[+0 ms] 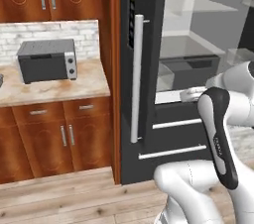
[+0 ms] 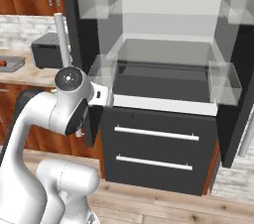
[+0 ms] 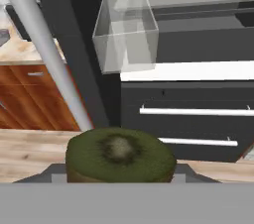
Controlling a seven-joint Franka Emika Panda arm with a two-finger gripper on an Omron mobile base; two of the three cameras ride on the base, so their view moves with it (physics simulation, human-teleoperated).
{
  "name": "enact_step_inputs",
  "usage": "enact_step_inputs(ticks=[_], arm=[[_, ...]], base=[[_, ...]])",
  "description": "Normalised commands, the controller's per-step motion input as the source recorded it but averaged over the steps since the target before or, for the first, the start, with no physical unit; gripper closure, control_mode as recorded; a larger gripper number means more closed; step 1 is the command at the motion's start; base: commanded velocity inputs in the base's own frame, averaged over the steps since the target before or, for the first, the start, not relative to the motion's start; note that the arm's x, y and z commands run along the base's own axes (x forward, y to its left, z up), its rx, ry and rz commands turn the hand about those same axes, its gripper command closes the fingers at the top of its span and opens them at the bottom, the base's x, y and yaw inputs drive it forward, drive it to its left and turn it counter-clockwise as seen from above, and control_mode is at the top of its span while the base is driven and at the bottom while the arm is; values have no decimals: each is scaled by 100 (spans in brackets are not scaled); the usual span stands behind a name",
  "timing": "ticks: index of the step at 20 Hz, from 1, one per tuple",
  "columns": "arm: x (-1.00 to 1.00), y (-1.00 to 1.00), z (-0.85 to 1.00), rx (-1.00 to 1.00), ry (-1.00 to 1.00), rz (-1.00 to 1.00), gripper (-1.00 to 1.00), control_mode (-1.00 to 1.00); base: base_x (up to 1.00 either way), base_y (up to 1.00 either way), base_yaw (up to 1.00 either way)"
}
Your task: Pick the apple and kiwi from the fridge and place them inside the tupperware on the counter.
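Marbled beige stone forms the counter (image 1: 59,86) that we see at the left of the left base view, with a grey toaster oven (image 1: 47,60) standing on it against the white brick backsplash and reddish wooden cabinets (image 1: 59,136) below. To its right stands the dark fridge (image 1: 149,69), its door swung wide, with the long white handle (image 1: 137,77) running upright down the door edge. Our white arm (image 1: 218,134) rises from the lower right toward the fridge opening.

From the right base view we look straight into the fridge (image 2: 163,69): pale walls, glass shelves, clear door bins (image 2: 101,77) on either side and two dark drawers with white bar pulls below. At the far left edge, the grey tupperware (image 2: 12,63) rests on the counter (image 2: 30,77), and a small red apple (image 2: 3,62) sits inside it. Our arm's round joint sits just in front of the left door bin.

In the hand view, the olive-brown kiwi (image 3: 120,154) sits directly at the gripper (image 3: 120,176), nestled between the two dark fingertips (image 3: 54,174) at the bottom. We see the jaws closed around it, holding it in the air in front of the fridge drawers, above the wooden floor. The white handle (image 3: 47,54) slants past on the left, with a clear bin (image 3: 126,32) beyond.
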Motion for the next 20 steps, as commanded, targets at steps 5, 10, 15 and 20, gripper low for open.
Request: enact_step_inputs(ticks=[5,10,15,20], arm=[[0,0,0,0,0,0,100,100],[0,0,0,0,0,0,100,100],[0,0,0,0,0,0,100,100],[0,0,0,0,0,0,100,100]], base=[[-18,100,0],[1,100,0],[38,100,0],[94,100,2]])
